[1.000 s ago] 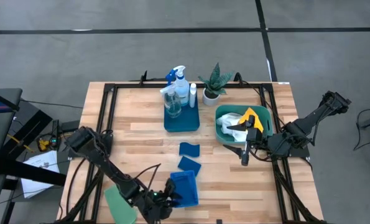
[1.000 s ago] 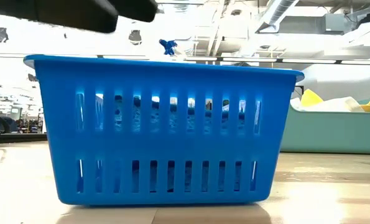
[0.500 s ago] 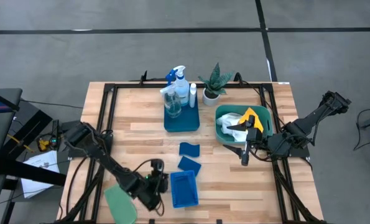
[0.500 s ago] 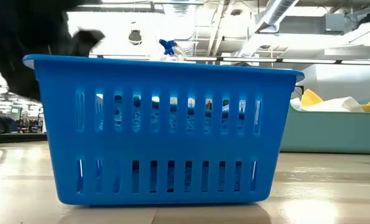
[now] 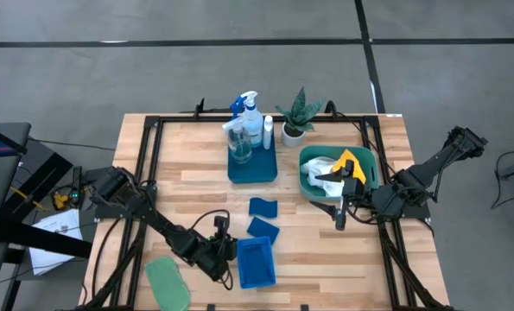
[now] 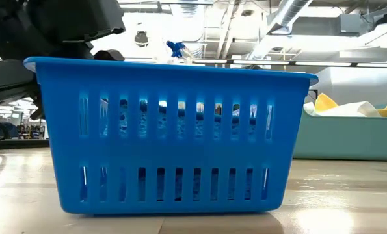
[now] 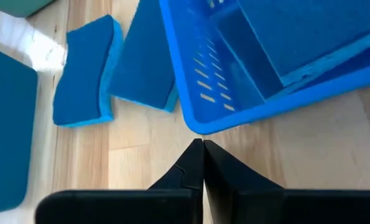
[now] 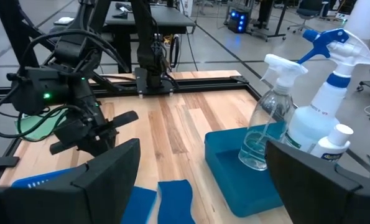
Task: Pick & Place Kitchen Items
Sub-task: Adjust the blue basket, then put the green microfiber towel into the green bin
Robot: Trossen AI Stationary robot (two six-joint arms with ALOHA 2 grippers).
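My left gripper [image 7: 202,145] is shut and slants down at the table, its tips right at the left far corner [image 7: 197,127] of a blue slotted basket [image 5: 257,262]. A blue sponge [image 7: 296,37] lies in that basket. Two more blue sponges [image 5: 263,207] [image 5: 263,228] lie flat on the wood just beyond it. A green cloth [image 5: 166,282] lies at the near left. My right gripper [image 5: 339,216] hangs open in the air beside a teal tub [image 5: 307,177] holding white and yellow cloths [image 5: 339,168]. A spray bottle [image 5: 250,111] and two other bottles stand in a blue tray [image 5: 252,168]. My left gripper's shut fingertips [image 7: 197,152] stand right in front of the basket's corner, coming slanting down from the table's left. I cannot tell whether they touch its rim.
A small potted plant [image 5: 298,117] stands at the far edge, right of the bottle tray. Black frame rails [image 5: 149,164] run along the table's sides. Bare wood lies between the basket and the tub, and left of the bottle tray.
My left gripper has come away from above the basket's near left corner, gone a little toward the far edge and sunk along the basket's left side, turning about as it went. The basket and sponges lie as before.
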